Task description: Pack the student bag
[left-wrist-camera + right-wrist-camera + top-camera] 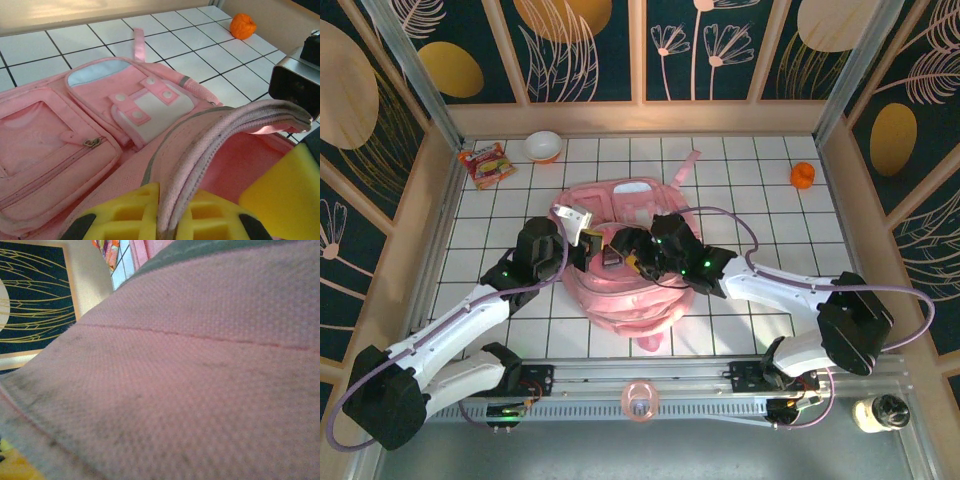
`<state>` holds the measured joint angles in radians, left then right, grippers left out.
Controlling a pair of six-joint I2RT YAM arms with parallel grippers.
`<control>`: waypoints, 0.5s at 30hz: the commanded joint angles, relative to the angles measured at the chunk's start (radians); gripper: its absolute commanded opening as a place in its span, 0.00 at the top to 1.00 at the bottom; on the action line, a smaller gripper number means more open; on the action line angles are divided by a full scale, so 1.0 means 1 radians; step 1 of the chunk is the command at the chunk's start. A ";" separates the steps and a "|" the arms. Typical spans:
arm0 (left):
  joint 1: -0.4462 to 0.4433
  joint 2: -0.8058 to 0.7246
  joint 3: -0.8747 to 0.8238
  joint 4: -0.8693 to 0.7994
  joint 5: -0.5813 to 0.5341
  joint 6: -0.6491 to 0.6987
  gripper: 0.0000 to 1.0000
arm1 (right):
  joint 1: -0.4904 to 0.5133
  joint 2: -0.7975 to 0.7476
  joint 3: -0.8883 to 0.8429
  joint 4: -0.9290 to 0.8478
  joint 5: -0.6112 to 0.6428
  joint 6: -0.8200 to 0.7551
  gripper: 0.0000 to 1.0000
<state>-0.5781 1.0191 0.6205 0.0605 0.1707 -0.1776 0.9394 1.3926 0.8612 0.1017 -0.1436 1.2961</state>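
Top external view: the student bag [620,300] is seen lying flat in the middle of the white tiled table [770,200], front pockets toward the far wall.
Left side: the left gripper [167,217] is clamped narrow on the raised piped rim of the bag's open mouth, with a yellow finger [120,217] pressed on each side of it.
Right side: the right gripper [618,252] is set at the bag's mouth, just beside the left one. One of its yellow fingers [285,195] is seen past the rim, over the pink lining. Its jaws stand fairly wide.
Right wrist view: the bag's woven pink cloth is seen close against the lens, crossed by a stitched seam.
Near edge: the bag's lower end lies close to the metal rail [700,378], on which a pink ring [640,400] rests between the arm bases.
Far edge: a thin strap [688,166] is stretched toward the far wall.
Open room: tiles are left uncovered on both sides of the bag, more on the right.
Far-left corner: a bowl [543,146] and a snack packet [485,163] are placed well apart from the bag.
Far-right corner: an orange object [803,175] sits near the side wall.
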 commanded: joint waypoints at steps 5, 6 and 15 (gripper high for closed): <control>0.001 -0.042 -0.004 0.133 0.045 0.002 0.92 | 0.013 -0.136 -0.060 -0.086 0.080 -0.072 0.34; 0.001 -0.043 -0.009 0.136 0.047 0.012 0.92 | 0.014 -0.163 -0.076 -0.081 0.076 -0.092 0.34; 0.001 -0.064 -0.044 0.136 0.188 0.205 0.90 | 0.045 -0.333 -0.250 0.204 0.086 -0.109 0.36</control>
<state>-0.5770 0.9962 0.5831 0.0872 0.2340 -0.0662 0.9783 1.0737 0.6575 0.1524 -0.0788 1.1904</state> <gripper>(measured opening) 0.102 0.641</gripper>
